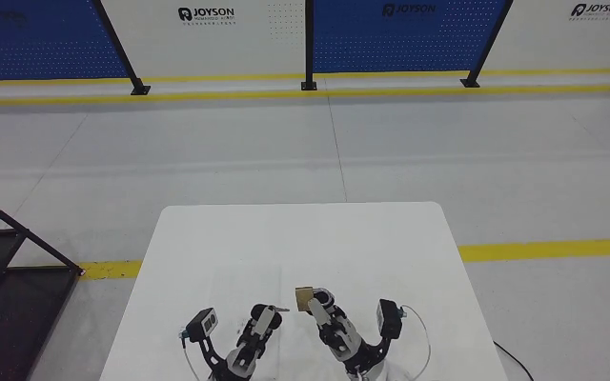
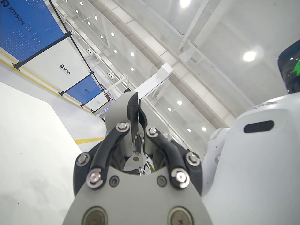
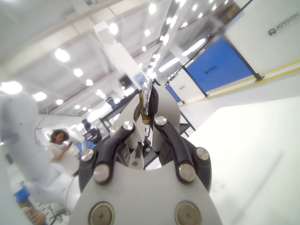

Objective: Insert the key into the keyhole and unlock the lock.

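Note:
Above the near part of the white table point(image 1: 286, 238), both arms hold their grippers up, facing each other. My right gripper point(image 1: 320, 305) is shut on a brass padlock point(image 1: 303, 298) with a silver shackle. In the right wrist view the padlock point(image 3: 145, 100) stands edge-on between the pads of that gripper point(image 3: 150, 94). My left gripper point(image 1: 266, 315) is shut on a small key point(image 1: 278, 309) whose tip points toward the padlock, a short gap away. In the left wrist view the gripper point(image 2: 137, 101) has its fingers pressed together, with a sliver of metal key point(image 2: 137, 149) low between them.
The table's far edge and rounded corners point(image 1: 434, 208) border a grey floor with yellow lines point(image 1: 534, 250). A dark rack point(image 1: 29, 276) stands off the table's left side. Blue and white barrier panels point(image 1: 400, 29) line the back.

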Action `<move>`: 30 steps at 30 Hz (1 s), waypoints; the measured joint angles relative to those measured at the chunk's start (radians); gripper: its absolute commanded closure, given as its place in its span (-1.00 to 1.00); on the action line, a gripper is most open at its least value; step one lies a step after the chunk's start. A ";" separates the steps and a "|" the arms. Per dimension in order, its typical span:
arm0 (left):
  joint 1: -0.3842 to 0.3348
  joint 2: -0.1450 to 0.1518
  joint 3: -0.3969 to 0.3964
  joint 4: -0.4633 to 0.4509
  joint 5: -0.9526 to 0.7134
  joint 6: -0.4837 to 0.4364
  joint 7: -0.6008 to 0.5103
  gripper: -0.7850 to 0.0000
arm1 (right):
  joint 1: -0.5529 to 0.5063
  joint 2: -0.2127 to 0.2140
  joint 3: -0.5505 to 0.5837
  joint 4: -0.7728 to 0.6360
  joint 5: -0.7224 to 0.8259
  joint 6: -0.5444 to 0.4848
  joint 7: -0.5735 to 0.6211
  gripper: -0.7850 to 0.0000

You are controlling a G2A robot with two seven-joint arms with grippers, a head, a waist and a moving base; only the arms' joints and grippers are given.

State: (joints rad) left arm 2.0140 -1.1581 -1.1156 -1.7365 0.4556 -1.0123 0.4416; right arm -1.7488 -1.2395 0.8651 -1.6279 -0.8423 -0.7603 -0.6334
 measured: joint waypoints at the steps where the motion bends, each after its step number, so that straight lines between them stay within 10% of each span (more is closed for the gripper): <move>1: -0.002 -0.001 0.002 0.002 0.004 0.000 0.009 1.00 | 0.000 0.000 -0.001 -0.001 -0.003 -0.002 0.003 1.00; 30: -0.035 -0.019 0.041 0.042 0.077 0.000 0.117 1.00 | -0.003 -0.002 -0.001 -0.004 -0.002 -0.028 0.043 1.00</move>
State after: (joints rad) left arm 1.9795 -1.1768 -1.0748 -1.6942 0.5326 -1.0123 0.5588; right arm -1.7522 -1.2413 0.8643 -1.6320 -0.8447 -0.7880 -0.5902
